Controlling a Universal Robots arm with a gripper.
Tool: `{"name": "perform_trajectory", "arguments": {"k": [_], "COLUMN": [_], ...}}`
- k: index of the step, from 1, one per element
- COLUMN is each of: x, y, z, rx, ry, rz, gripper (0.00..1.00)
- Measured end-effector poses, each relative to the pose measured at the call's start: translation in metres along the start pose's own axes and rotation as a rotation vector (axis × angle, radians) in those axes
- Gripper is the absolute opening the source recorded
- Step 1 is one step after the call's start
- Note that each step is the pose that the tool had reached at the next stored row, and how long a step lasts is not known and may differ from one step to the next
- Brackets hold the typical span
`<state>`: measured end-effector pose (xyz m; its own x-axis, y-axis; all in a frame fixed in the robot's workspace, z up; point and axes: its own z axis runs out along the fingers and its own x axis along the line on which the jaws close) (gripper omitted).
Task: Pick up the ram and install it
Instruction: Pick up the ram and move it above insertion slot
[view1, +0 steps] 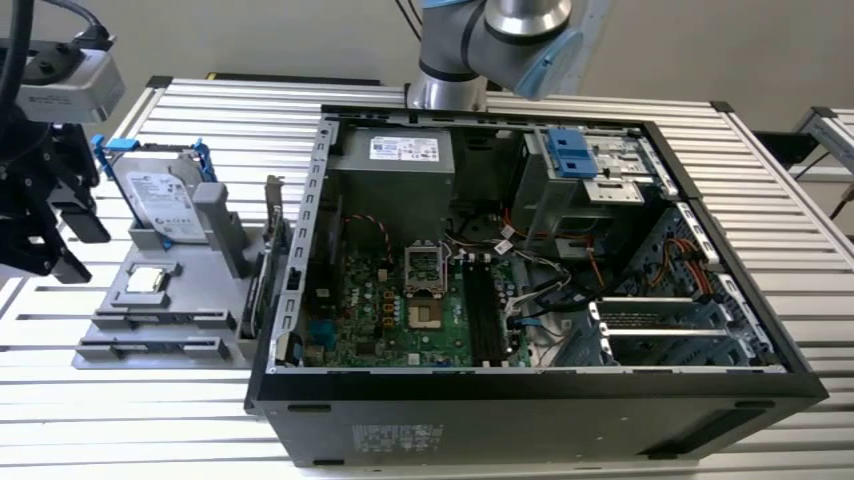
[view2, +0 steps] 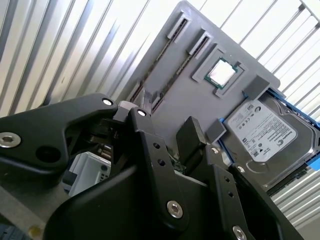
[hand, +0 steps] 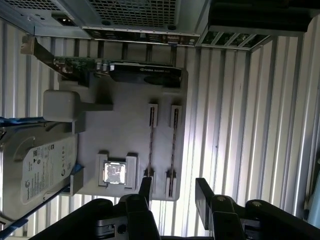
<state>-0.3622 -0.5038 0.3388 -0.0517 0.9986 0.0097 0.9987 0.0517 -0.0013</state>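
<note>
Spread gripper (hand: 175, 194) at tray (hand: 125, 131) edge, ram (hand: 150, 142) slotted nearby

Black end effector (hand: 174, 192), silver screws (view2: 173, 208)

The tray (hand: 120, 135) is grey plastic, matt, a little grainy. The ram (hand: 172, 150): dark board, dull, seen on edge. The CPU chip (view2: 220, 73) has a glossy silver metal lid. The hard drive (view2: 262, 132): bare metal w/ white paper label; its frame (view1: 118, 146) is blue plastic. The gripper (hand: 174, 187): black, matt, w/ shiny metal screws. The table (view1: 787, 230): ribbed alu., bright, reflecting. The PC case (view1: 534, 430): matt black outside, grey sheet metal inside.
</note>
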Motion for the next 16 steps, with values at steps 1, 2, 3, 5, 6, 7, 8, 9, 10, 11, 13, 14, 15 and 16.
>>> {"name": "perform_trajectory", "arguments": {"k": [1, 2, 3, 5, 6, 7, 8, 9, 10, 11, 13, 14, 15, 16], "x": [0.0, 0.0, 0.0, 0.0, 0.0, 0.0, 0.0, 0.0, 0.0, 0.0, -0.0001, -0.0001, -0.0001, -0.0002], "y": [0.0, 0.0, 0.0, 0.0, 0.0, -0.0001, -0.0001, -0.0001, -0.0001, 0.0, 0.0001, 0.0001, 0.0001, 0.0001], "z": [0.0008, 0.0016, 0.0025, 0.0041, 0.0048, 0.0057, 0.0065, 0.0074, 0.0082, 0.0089, 0.0106, 0.0114, 0.0122, 0.013], "rx": [0.0, -0.0001, -0.0001, -0.0001, 0.0, -0.0001, 0.0, 0.0, 0.0, 0.0001, 0.0001, 0.0, 0.0, 0.0], "ry": [0.0, 0.0, 0.0001, 0.0, 0.0, 0.0001, 0.0, 0.0, 0.0, -0.0001, -0.0001, 0.0, 0.0, 0.0], "rz": [0.0, 0.0, 0.0, 0.0, 0.0, 0.0, 0.0, 0.0, 0.0, 0.0, 0.0, 0.0, 0.0, 0.0], "gripper": [1.0, 1.0, 1.0, 1.0, 1.0, 1.0, 1.0, 1.0, 1.0, 1.0, 1.0, 1.0, 1.0, 1.0]}}
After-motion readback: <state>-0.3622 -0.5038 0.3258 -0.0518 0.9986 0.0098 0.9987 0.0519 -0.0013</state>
